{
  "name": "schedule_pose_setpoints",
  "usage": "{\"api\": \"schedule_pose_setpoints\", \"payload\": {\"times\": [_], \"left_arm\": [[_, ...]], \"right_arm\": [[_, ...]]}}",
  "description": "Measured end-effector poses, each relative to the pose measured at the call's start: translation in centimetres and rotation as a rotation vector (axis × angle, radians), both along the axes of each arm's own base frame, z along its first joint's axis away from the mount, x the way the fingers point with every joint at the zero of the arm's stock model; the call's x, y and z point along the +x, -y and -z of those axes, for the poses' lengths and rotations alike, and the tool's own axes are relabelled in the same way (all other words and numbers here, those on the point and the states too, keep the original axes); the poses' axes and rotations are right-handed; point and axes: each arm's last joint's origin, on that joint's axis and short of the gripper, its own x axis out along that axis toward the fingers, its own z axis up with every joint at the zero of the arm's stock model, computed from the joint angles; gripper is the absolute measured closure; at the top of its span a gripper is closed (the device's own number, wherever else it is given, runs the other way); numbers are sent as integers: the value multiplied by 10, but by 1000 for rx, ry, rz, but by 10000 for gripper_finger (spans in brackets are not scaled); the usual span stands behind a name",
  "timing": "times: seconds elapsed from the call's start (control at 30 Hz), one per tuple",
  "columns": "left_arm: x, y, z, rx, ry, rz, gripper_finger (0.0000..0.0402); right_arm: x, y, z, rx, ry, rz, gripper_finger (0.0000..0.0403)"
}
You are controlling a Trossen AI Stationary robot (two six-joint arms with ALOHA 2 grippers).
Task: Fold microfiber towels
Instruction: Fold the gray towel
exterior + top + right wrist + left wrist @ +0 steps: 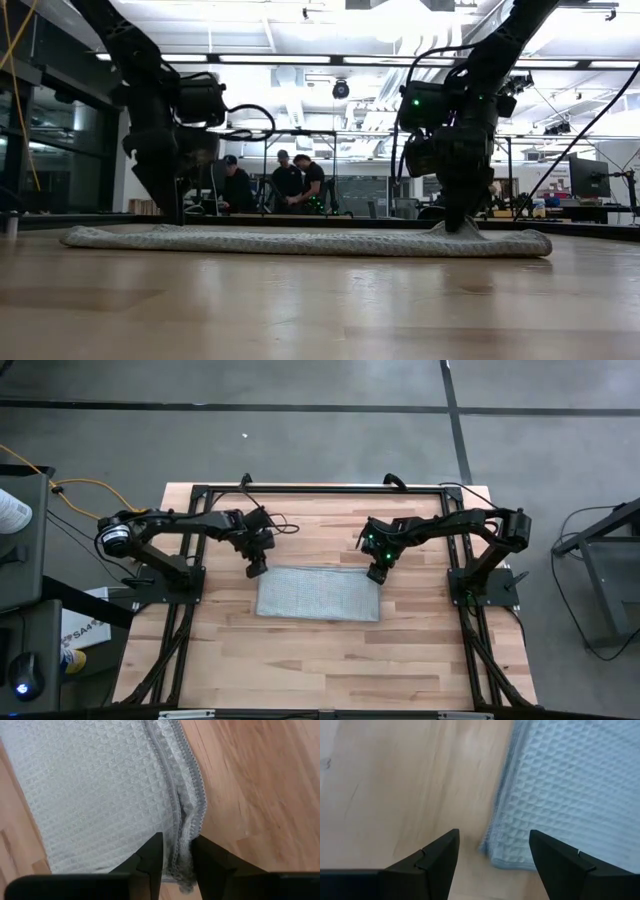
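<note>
The light grey-white, waffle-textured microfiber towel lies flat on the pale wooden worktop as a folded rectangle. Its long axis runs from one arm's side across to the other, so each end effector stands at one of its far corners.

The right end effector is down on its corner. Its two dark fingers are drawn close together with the doubled, stitched hem of the towel pinched between them, so it is clamped on the cloth. From this end effector the rest of the towel stretches away toward the left arm and toward the front of the worktop.

The left end effector has its fingers well apart and holds nothing. In the left wrist view the towel's corner sits just ahead of the gap between them, nearer one finger than the other, with bare wood under the other finger. The low view shows this end effector close above the cloth's end; I cannot tell whether it touches.

My judgement is that the coming move turns on this left corner: it lies just ahead and slightly off-centre, so the left end effector needs to settle over it and close before both corners can be carried across the short axis for the next fold.
</note>
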Motion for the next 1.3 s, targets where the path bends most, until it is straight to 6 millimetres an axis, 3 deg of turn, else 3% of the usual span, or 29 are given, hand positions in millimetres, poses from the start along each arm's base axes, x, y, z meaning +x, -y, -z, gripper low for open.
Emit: {"api": "schedule_pose_setpoints", "payload": {"times": [0.2,0.53,0.73,1.03,1.3], "left_arm": [[4,-7,-11,10,11,2,160],[-1,-20,-9,-20,-18,-170,160],[0,-17,-10,-107,45,-93,162],[1,-17,0,-127,1,-66,229],[3,-20,14,-120,-78,-89,237]], "right_arm": [[0,0,0,2,0,0,314],[2,-5,0,1,1,-21,314],[3,-10,0,-1,1,-38,314],[4,-12,0,1,2,-47,314],[4,-12,0,2,2,-47,314]]}}
